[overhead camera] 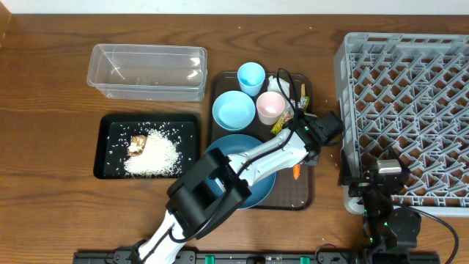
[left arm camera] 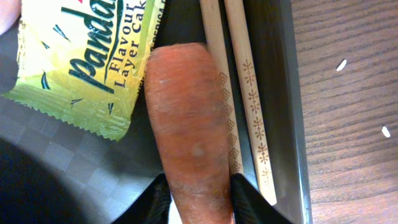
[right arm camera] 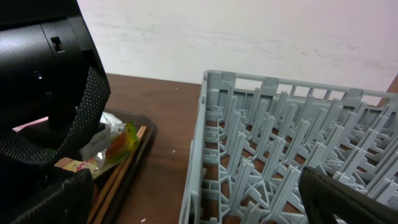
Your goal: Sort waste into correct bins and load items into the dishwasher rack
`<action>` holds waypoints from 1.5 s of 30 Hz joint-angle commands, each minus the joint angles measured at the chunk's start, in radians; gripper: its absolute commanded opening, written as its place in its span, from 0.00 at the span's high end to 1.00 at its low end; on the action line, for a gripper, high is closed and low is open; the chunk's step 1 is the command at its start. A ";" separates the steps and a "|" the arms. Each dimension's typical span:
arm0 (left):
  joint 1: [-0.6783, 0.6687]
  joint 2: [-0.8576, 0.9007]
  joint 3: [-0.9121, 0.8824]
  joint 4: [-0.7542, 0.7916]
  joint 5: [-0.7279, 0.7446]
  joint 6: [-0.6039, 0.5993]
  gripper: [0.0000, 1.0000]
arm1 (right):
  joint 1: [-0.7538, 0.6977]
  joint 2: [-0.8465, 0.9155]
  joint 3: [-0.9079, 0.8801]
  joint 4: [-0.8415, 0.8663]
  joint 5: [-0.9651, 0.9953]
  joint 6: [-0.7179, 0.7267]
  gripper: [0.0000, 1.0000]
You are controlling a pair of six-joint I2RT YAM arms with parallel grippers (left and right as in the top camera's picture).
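Orange carrot (left arm camera: pixel 186 118) lies along the brown tray's (left arm camera: pixel 283 93) right side, touching the chopsticks (left arm camera: pixel 239 93), and the left gripper's (left arm camera: pixel 200 208) jaws are pinched around its middle. Right gripper (right arm camera: pixel 199 193) gapes wide, empty, beside the rack's (right arm camera: pixel 280 124) near-left corner.

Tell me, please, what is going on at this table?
The left gripper holds the orange carrot by its sides on the brown tray, beside the chopsticks and snack wrapper. The right gripper hangs open by the dishwasher rack, which holds no dishes. Rice lies in the black tray; plate, bowl and cups sit on the brown tray.
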 commanded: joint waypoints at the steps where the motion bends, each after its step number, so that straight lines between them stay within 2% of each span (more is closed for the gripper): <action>1: -0.001 -0.033 -0.004 -0.006 -0.013 0.008 0.72 | -0.008 -0.005 -0.003 -0.002 0.007 0.008 0.01; 13: -0.001 -0.053 -0.004 -0.009 -0.013 0.008 0.73 | -0.008 -0.005 -0.003 -0.002 0.006 0.008 0.01; 31: 0.011 -0.227 -0.004 -0.065 -0.013 0.008 0.73 | -0.008 -0.005 -0.003 -0.002 0.007 0.008 0.01; 36: 0.072 -0.302 -0.004 -0.141 -0.013 0.008 0.73 | -0.008 -0.005 -0.003 -0.002 0.007 0.008 0.01; 45: 0.269 -0.413 -0.004 -0.360 -0.024 0.008 0.74 | -0.008 -0.005 -0.003 -0.002 0.007 0.008 0.01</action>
